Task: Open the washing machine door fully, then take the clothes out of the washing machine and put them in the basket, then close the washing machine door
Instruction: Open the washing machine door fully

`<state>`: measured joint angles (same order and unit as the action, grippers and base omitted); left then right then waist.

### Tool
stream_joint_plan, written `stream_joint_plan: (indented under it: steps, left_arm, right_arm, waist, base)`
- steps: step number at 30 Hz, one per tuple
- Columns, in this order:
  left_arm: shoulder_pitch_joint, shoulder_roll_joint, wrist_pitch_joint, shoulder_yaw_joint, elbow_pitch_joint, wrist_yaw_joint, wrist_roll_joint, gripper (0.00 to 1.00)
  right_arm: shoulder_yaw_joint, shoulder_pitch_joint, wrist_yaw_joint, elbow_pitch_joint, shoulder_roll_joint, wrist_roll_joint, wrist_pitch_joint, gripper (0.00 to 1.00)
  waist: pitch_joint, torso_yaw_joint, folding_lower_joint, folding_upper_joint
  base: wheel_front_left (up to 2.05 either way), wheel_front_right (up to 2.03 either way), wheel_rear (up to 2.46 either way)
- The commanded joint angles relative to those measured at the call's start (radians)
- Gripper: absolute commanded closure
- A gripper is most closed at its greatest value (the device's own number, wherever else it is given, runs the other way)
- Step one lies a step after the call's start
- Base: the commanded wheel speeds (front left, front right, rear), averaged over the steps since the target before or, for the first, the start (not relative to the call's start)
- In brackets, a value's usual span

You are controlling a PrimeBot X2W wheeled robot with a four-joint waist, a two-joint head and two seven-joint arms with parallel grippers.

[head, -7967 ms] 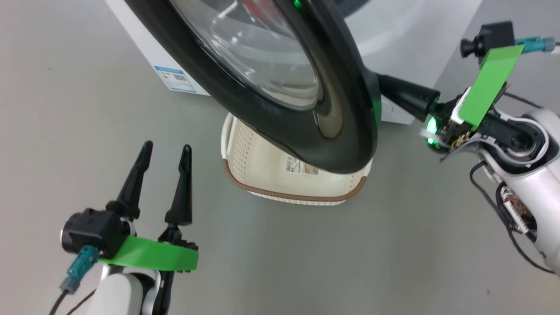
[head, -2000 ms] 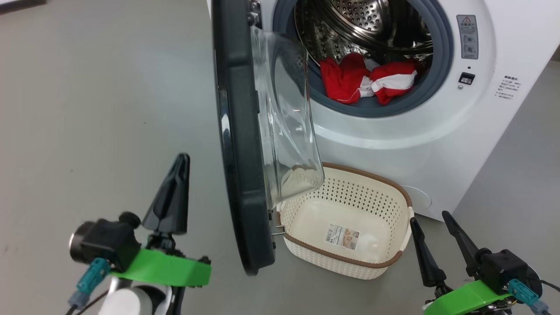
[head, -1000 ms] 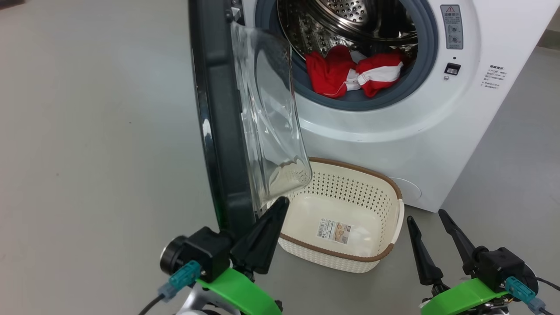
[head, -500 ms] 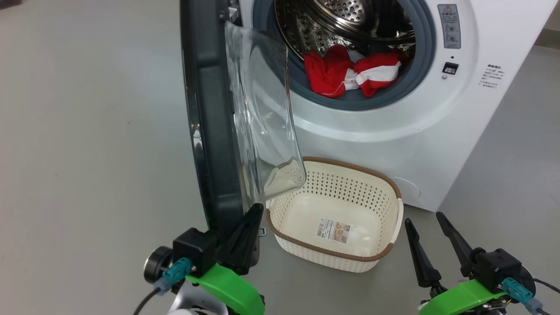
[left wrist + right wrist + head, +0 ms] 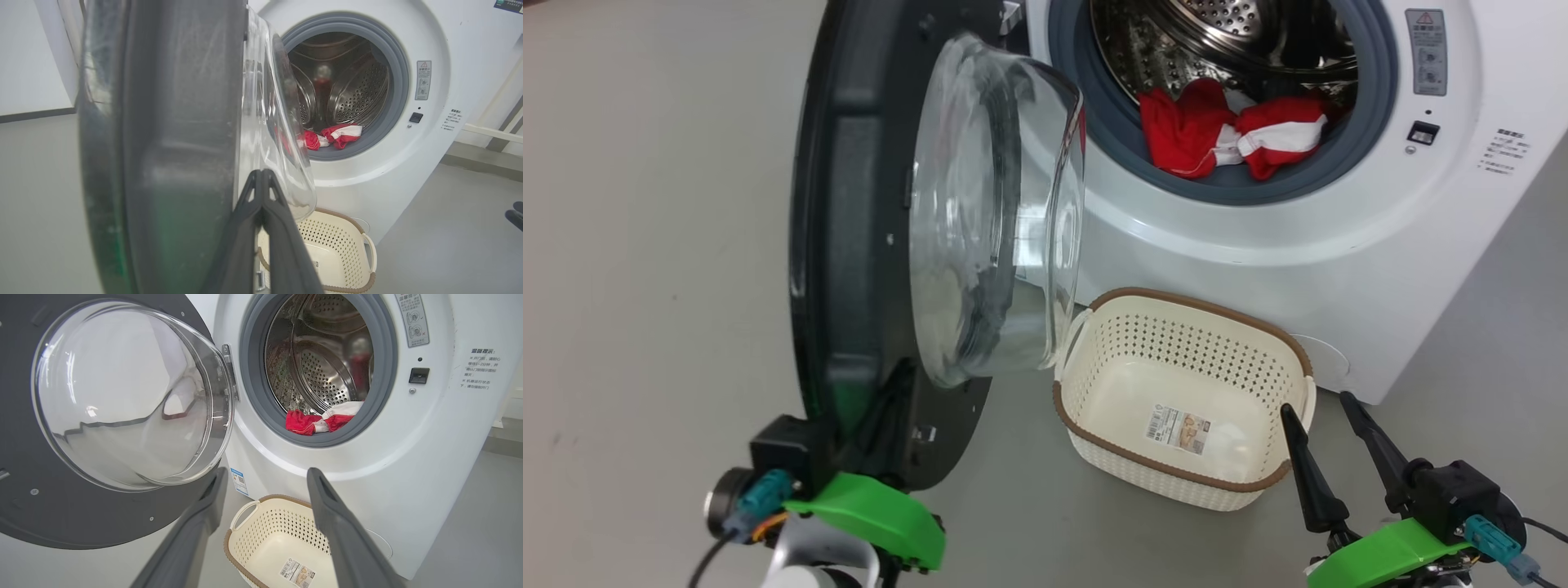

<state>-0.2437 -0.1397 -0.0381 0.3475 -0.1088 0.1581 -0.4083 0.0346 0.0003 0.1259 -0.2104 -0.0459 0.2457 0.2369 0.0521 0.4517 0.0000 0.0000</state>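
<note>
One step was in hand, judged: opening, nearly done. Left claw (image 5: 261,179), pinched shut and empty, leaned on lower inner face of washing machine door (image 5: 849,245), swung left. Right claw (image 5: 1316,404) gaped empty beside basket (image 5: 1176,478), near right. Clothes (image 5: 1233,135) lay at front of washing machine (image 5: 1258,261) drum. Next move likely called for reaching in and grasping them.

Big white front-loading washing machine (image 5: 1258,269); its round black-rimmed glass-bowl door (image 5: 849,245) stands swung open. Red-and-white fabric clothes (image 5: 1201,135) bunched at drum front. Cream perforated plastic basket (image 5: 1176,351) upright on floor below the opening.

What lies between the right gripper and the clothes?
The basket on the floor, then the machine's white front and grey seal, as the right wrist view shows.
</note>
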Motion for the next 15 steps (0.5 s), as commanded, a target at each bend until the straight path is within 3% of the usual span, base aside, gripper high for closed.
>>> stream_joint_plan:
  steps: [1, 15]
  left_arm:
    - [-0.013, -0.032, -0.01, -0.06, 0.026, 0.017, -0.01, 1.0]
    - [-0.023, -0.097, 0.002, -0.2, 0.001, 0.085, -0.067, 1.0]
  right_arm:
    - [0.019, -0.021, 0.005, 0.03, -0.004, -0.008, 0.001, 0.0]
    - [0.036, -0.042, 0.005, 0.088, -0.004, -0.059, -0.055, 0.0]
  waist:
    - [0.005, 0.011, 0.0, 0.0]
    - [0.061, 0.014, 0.0, 0.0]
  base:
    - [0.0, 0.0, 0.0]
    - [0.0, 0.0, 0.0]
